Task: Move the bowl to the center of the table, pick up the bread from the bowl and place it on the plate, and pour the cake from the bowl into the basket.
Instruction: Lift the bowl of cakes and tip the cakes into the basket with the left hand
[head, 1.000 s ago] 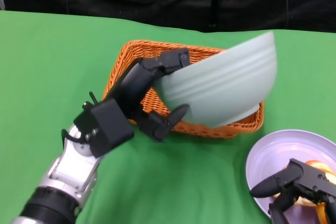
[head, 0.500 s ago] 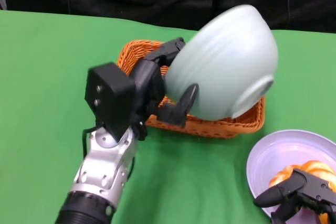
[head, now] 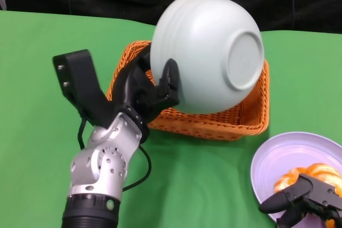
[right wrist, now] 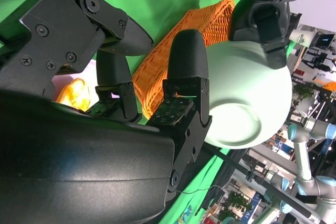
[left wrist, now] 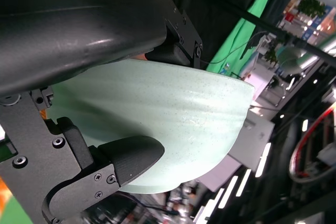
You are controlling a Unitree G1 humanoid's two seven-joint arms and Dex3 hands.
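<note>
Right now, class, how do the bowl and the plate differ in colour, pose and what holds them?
The bowl is pale green; the plate is lilac. The bowl is tipped over above the basket, its base facing the camera; the plate lies flat on the table. The left hand grips the bowl; the plate carries bread, with the right hand over it. Both are round dishes.

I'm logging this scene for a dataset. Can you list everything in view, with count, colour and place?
bowl: one, pale green, tipped over above the basket, base towards the camera
basket: one, orange wicker, mid-table under the bowl
plate: one, lilac, table's near right corner
bread: one, golden orange, on the plate
tablecloth: one, green, covering the table
left hand: one, black, grips the bowl's rim
right hand: one, black, at the bread on the plate; contact unclear
</note>
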